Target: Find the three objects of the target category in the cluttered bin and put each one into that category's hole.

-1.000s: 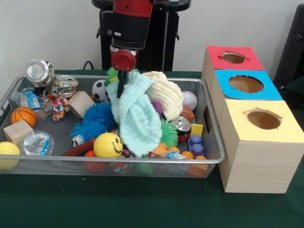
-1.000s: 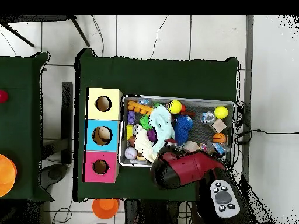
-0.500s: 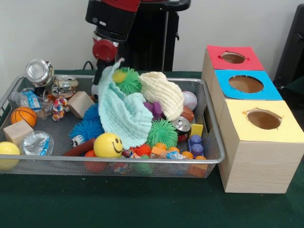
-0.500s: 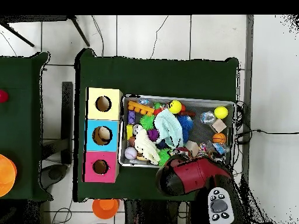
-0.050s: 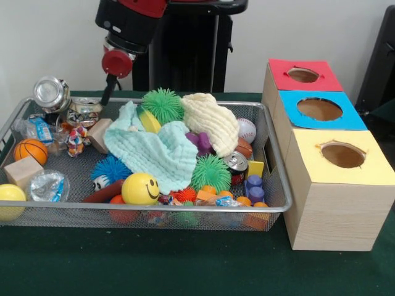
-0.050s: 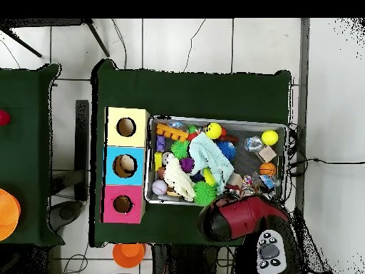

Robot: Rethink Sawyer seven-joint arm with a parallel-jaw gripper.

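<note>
The wire bin takes up about a third of the green table. Across its middle lies the mint cloth, draped flat over the toys. The gripper hangs above the bin's far rim, up and left of the cloth (whether its jaws are apart, I cannot tell).

Cloths atop toys in bin; boxes beside

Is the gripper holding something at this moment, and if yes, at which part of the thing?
Nothing is held. The gripper hangs above the bin's back rim, apart from the mint cloth, which lies spread over the toys. Whether its jaws are open cannot be told.
</note>
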